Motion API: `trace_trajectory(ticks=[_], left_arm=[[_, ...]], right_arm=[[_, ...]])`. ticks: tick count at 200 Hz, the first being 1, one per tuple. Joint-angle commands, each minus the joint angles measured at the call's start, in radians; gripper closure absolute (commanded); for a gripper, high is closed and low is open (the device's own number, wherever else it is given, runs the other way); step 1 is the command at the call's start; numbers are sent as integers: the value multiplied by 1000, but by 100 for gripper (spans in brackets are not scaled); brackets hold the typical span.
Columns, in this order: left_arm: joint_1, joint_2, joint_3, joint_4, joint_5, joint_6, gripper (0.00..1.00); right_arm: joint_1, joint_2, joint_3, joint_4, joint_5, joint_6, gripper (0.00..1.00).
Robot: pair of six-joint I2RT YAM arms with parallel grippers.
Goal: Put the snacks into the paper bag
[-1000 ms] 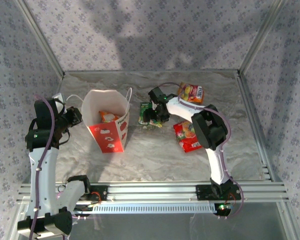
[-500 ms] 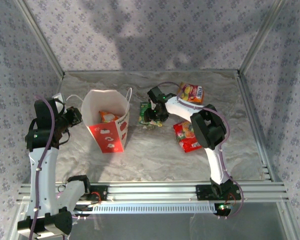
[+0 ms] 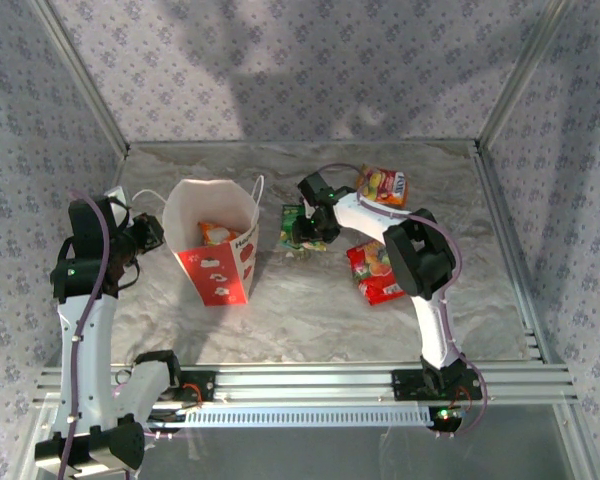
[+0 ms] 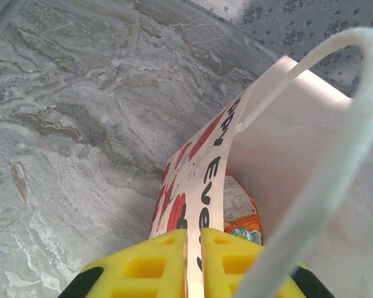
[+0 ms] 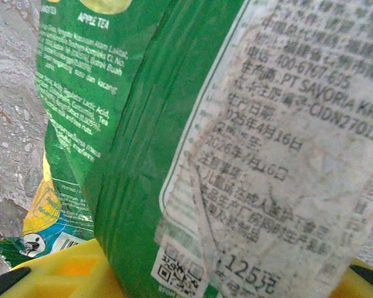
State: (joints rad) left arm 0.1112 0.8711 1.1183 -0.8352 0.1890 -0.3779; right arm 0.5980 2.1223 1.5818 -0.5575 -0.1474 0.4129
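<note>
Narrowing since a second ago, the right gripper (image 3: 302,232) straddles the green packet (image 3: 289,224) just right of the paper bag (image 3: 218,262), and I cannot tell if it grips yet; best close fully before lifting toward the bag's open top, whose left wall the left gripper (image 4: 194,239) pinches.

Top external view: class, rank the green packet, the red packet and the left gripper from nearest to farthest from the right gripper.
1. Green packet, between the right gripper's fingers, mid-table.
2. Red packet, to that gripper's right, toward the near edge of the table.
3. Left gripper, far left, past the paper bag whose wall it pinches.
</note>
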Motion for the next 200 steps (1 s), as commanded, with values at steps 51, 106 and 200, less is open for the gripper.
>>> trace_trajectory(ticks=[51, 106, 200], left_arm=[[6, -13, 15, -3, -11, 5, 86], [6, -15, 15, -7, -6, 2, 86], [6, -25, 22, -25, -19, 5, 86]], right_arm=[[-24, -32, -28, -63, 0, 14, 53], [-35, -92, -55, -48, 17, 8, 63], [-46, -215, -62, -34, -8, -40, 66]])
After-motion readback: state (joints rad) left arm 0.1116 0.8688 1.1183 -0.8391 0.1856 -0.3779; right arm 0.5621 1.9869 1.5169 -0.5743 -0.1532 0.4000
